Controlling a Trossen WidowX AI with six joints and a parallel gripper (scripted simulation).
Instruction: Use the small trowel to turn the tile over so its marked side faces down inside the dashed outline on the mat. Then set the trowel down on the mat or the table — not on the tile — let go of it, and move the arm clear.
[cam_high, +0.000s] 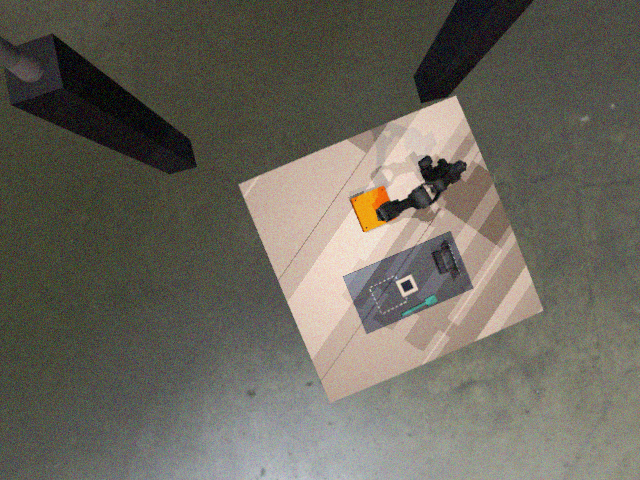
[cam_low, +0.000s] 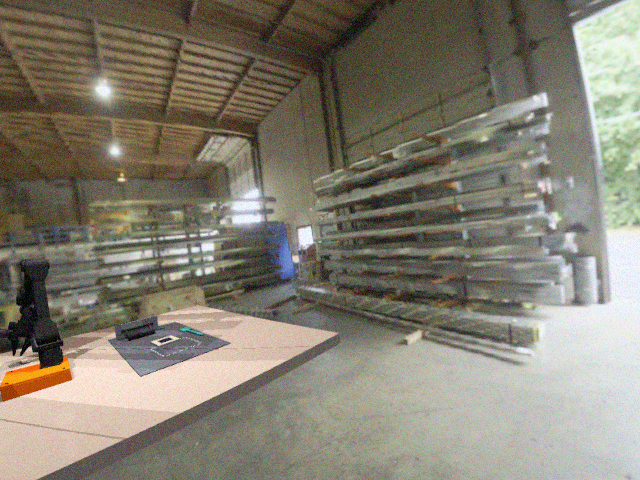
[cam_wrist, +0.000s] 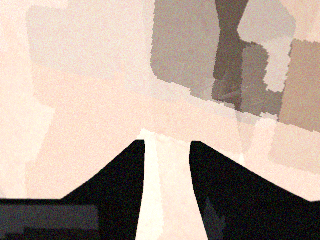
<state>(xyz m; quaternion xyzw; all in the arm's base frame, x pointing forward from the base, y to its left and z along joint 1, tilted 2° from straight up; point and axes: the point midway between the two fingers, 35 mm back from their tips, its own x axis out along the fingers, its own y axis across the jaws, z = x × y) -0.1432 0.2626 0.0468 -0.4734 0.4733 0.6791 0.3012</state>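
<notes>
The tile (cam_high: 406, 285) (cam_low: 165, 339), a small white square with a dark square marking on top, lies flat on the grey mat (cam_high: 356, 283) (cam_low: 139, 366). It is at the right edge of the dashed outline (cam_high: 382, 312) in the top view, not inside it. The teal trowel (cam_high: 413, 308) (cam_low: 192, 331) lies on the mat near its lower edge in the top view, beside the tile. My gripper (cam_low: 18, 353) (cam_wrist: 166, 149) is partly open with a modest gap and nothing between the fingers. It hangs above the table, away from the mat, tile and trowel.
A dark raised bracket (cam_high: 445, 259) (cam_low: 136, 329) stands at the mat's right end in the top view. The arm's orange base (cam_high: 366, 212) (cam_low: 31, 381) sits on the patterned table (cam_high: 310, 248) (cam_low: 180, 397). The wrist view shows only tabletop and shadows beyond the fingers.
</notes>
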